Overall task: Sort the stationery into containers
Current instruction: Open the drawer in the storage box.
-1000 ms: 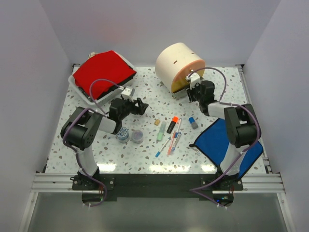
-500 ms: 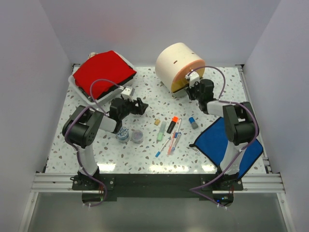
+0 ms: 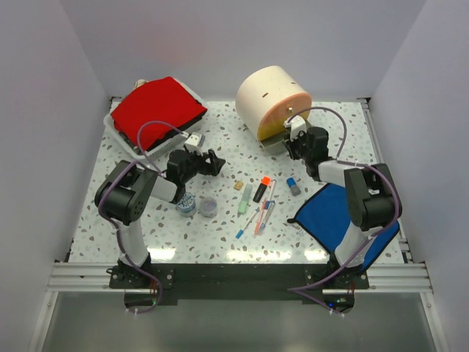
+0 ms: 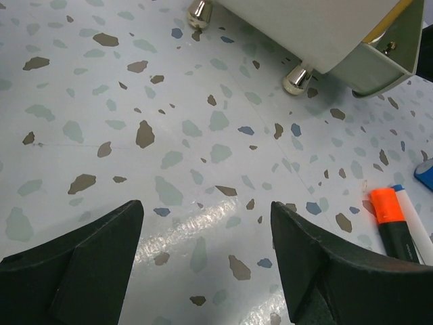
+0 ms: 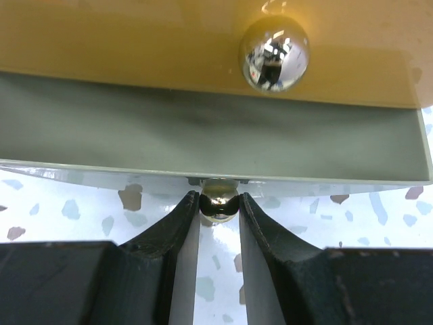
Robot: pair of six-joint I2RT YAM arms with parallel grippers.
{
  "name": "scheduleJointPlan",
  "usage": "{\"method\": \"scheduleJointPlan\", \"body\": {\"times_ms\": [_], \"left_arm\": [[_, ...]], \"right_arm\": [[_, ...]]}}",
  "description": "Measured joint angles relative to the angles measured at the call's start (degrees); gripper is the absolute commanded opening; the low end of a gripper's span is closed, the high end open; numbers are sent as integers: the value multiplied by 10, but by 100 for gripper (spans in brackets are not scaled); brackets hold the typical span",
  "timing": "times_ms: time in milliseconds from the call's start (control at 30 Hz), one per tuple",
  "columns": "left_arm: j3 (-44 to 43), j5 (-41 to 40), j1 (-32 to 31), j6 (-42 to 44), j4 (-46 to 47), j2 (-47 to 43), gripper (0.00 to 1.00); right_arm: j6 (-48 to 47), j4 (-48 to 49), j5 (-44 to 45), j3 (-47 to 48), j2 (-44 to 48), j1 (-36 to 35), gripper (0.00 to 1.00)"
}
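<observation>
From above, the right gripper (image 3: 292, 136) sits against the front of the cream drum (image 3: 267, 95), but its fingertips are hidden there. The right wrist view settles it: the jaws pinch the lower knob (image 5: 220, 201) of the drum's pulled-out bottom drawer (image 5: 203, 139), under the orange drawer's knob (image 5: 274, 54). The left gripper (image 3: 212, 161) hovers in front of the drum and to its left, jaws wide apart and holding nothing. Its wrist view adds the drum's round metal feet (image 4: 298, 78). The orange-black highlighter (image 3: 261, 188), pale green marker (image 3: 244, 201), thin pens (image 3: 260, 216) and blue-grey stub (image 3: 294, 185) lie on the table in front of the drum. Both small round tubs are further left.
</observation>
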State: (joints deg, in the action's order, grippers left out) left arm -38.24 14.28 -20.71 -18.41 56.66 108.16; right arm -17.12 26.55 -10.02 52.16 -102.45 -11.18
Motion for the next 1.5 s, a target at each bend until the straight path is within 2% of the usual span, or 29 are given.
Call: {"method": "scheduleJointPlan", "body": {"times_ms": [700, 733, 767, 800, 867, 1033, 1067, 1233, 1433, 1500], "left_arm": [[45, -15, -46, 7, 14, -46, 82], [46, -16, -49, 10, 15, -49, 82], [47, -17, -50, 11, 14, -53, 82], [49, -19, -52, 12, 14, -56, 83], [52, -23, -56, 16, 14, -64, 84], [52, -27, -62, 31, 4, -78, 84], [52, -28, -62, 35, -5, -84, 84], [29, -42, -63, 81, -89, -128, 86], [-11, -47, -50, 135, -180, -212, 87], [-45, -47, -43, 150, -236, -243, 87]], "right_arm": [[-38, -52, -2, -104, 125, 1, 0], [-40, -57, -2, -105, 128, 1, 4], [-41, -61, -2, -106, 132, 1, 27], [-42, -63, -2, -109, 136, 1, 37], [-45, -62, -3, -115, 141, 0, 50], [-51, -69, -1, -122, 155, 0, 56], [-52, -79, 0, -120, 160, 0, 60], [-52, -200, 9, -68, 184, 0, 63], [-54, -339, 15, -14, 268, 0, 66], [-57, -387, 12, 5, 296, 0, 66]]}}
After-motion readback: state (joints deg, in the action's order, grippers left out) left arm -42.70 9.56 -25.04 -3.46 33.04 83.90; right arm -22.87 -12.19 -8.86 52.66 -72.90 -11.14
